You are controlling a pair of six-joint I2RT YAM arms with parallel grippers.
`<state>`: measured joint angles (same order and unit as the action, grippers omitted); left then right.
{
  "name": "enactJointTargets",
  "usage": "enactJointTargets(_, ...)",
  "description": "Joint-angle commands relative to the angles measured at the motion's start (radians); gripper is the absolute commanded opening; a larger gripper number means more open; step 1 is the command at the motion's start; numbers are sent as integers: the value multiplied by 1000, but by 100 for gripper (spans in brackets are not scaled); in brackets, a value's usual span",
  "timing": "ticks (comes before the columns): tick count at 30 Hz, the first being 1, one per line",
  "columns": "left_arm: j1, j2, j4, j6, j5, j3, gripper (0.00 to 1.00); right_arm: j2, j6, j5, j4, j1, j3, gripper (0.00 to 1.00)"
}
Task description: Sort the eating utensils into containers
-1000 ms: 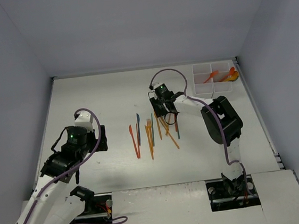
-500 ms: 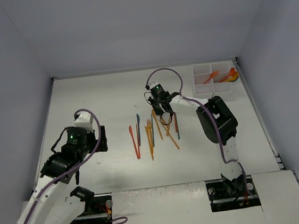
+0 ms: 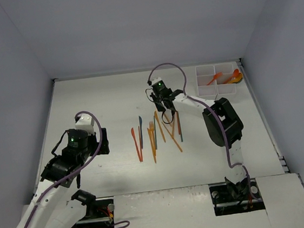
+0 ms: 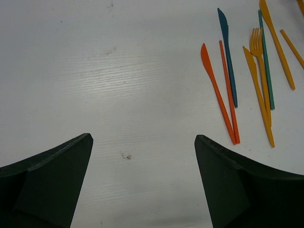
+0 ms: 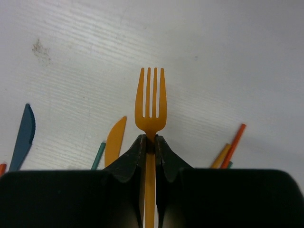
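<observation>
My right gripper (image 5: 150, 138) is shut on the neck of an orange fork (image 5: 150, 107), tines pointing away, held above the table. In the top view this gripper (image 3: 166, 106) hangs at the far end of the loose eating utensils (image 3: 154, 135), a row of orange, red and teal pieces in mid-table. My left gripper (image 4: 142, 142) is open over bare table, with the utensils up and to its right: an orange knife (image 4: 216, 90), a teal knife (image 4: 227, 52) and an orange fork (image 4: 259, 52). The white containers (image 3: 206, 91) stand at the far right and hold orange pieces (image 3: 213, 78).
Under the right gripper lie a blue knife (image 5: 26, 133), an orange knife (image 5: 115, 140) and a red-orange handle (image 5: 236, 140). Walls enclose the table on three sides. The right arm's elbow (image 3: 223, 123) rises to the right of the utensil row.
The right gripper has shut on the orange fork and moved a little toward the far side with it. The left arm has not moved.
</observation>
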<state>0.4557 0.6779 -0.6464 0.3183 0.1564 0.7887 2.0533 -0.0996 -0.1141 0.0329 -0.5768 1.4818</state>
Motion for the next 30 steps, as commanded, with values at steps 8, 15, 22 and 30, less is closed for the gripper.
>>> enactJointTargets(8,-8,2,48,-11,13,15,87,-357,-166,-491,-205,130,63,0)
enactJointTargets(15,-8,2,50,-12,17,15,87,-367,-367,-799,-330,239,28,0)
enactJointTargets(22,-8,6,48,-10,16,14,87,-244,-480,-945,-347,304,79,0)
enactJointTargets(30,-8,18,50,-6,17,11,87,-93,-503,-1026,-354,363,152,0)
